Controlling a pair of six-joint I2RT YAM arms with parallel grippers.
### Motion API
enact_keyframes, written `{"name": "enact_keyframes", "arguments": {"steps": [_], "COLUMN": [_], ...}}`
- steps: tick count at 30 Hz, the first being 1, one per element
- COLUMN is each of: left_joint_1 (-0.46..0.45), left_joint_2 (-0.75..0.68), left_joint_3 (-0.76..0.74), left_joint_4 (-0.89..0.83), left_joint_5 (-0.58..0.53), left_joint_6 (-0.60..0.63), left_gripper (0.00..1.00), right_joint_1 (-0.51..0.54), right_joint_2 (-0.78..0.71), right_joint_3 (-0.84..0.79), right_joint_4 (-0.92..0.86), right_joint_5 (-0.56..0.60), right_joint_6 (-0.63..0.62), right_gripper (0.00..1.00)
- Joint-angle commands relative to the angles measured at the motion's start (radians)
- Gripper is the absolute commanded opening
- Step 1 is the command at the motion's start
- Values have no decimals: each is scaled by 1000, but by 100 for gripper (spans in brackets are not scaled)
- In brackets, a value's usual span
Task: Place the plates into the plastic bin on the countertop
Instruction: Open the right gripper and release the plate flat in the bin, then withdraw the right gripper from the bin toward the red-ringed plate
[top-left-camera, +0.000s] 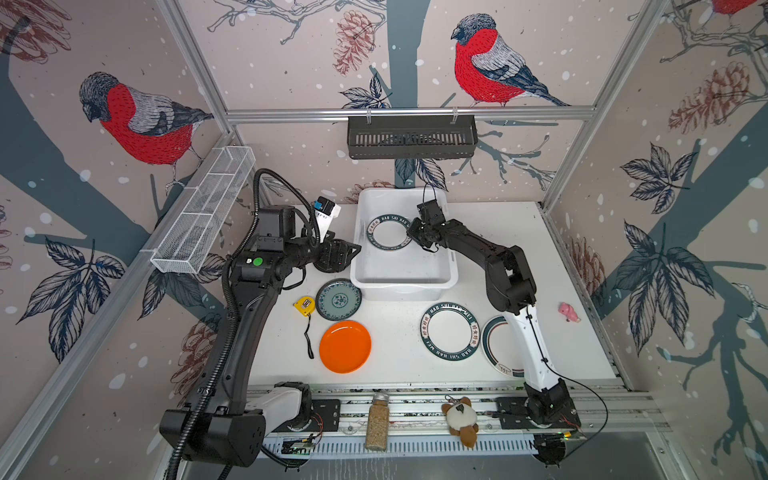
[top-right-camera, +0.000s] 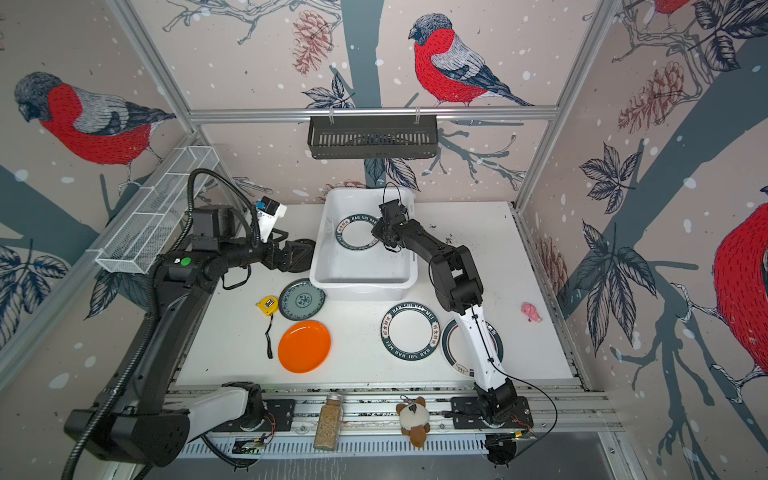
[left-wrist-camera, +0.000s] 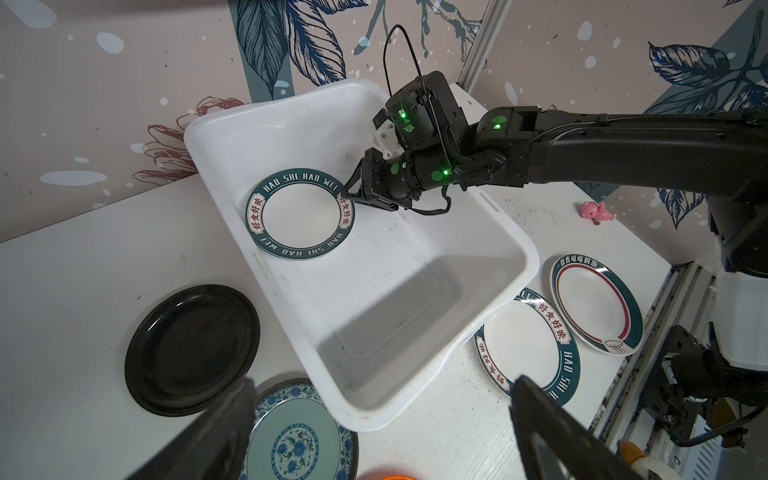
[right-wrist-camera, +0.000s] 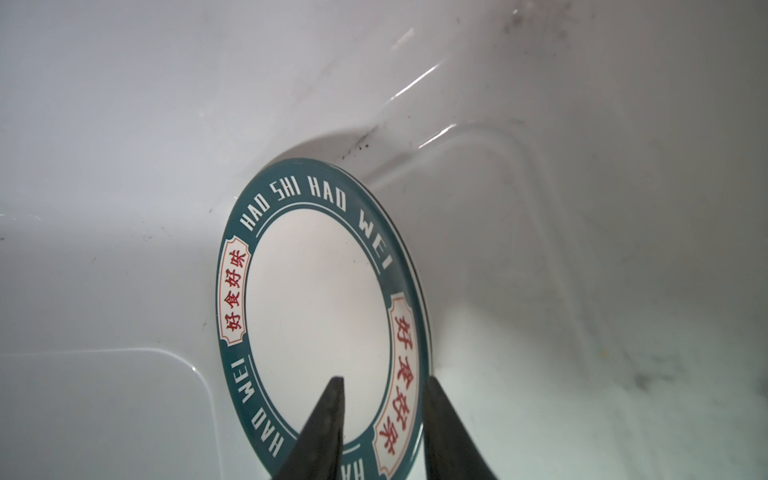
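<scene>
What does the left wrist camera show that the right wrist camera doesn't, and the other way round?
Left wrist only: the black plate, the flowered plate, a pink toy and the whole right gripper. Right wrist only: a close look at its fingers straddling the lettered plate's rim; whether they pinch it is unclear. Both: that lettered plate lying in the white bin.

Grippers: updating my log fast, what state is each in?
Left gripper: open, empty.
Right gripper: straddling the rim of the lettered plate in the bin; grip cannot be told.
</scene>
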Motion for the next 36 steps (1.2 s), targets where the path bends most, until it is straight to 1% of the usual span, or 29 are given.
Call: {"name": "enact_keyframes", "arguments": {"steps": [1, 6, 11, 14, 17, 20, 24, 30, 34, 36], "left_joint_1": [0, -1, -1, -2, -2, -2, -2, -2, -2, -2], "left_joint_2": [-4, 1, 5, 11, 16, 21, 22, 46, 48, 52], "left_joint_3": [1, 5, 14, 26, 39, 46, 52, 75, 82, 89], "left_joint_4": [25, 24, 18, 8, -6, -22, -32, -54, -61, -68], "left_joint_5": [9, 10, 9, 5, -7, -18, -27, -27, -16, -4], "left_joint_6": [17, 17, 23, 35, 52, 78, 94, 104, 117, 128], "left_gripper": [95, 95, 95, 95, 95, 95, 96, 96, 97, 97], "right_joint_1": [-1, -1, 4, 7, 8, 10, 21, 49, 73, 77], "right_joint_2": [7, 6, -23, -74, -142, -212, -330, -566, -768, -887], "right_joint_3": [8, 34, 85, 78, 43, 6, -94, -309, -502, -629], "right_joint_4": [-10, -26, -68, -87, -81, -95, -95, -62, -64, -70], "right_joint_5": [11, 12, 41, 65, 50, 42, 47, 85, 120, 149], "right_joint_6": [-12, -19, -52, -77, -101, -129, -159, -191, -196, -177], "right_gripper": [34, 34, 34, 35, 40, 40, 40, 39, 39, 40]}}
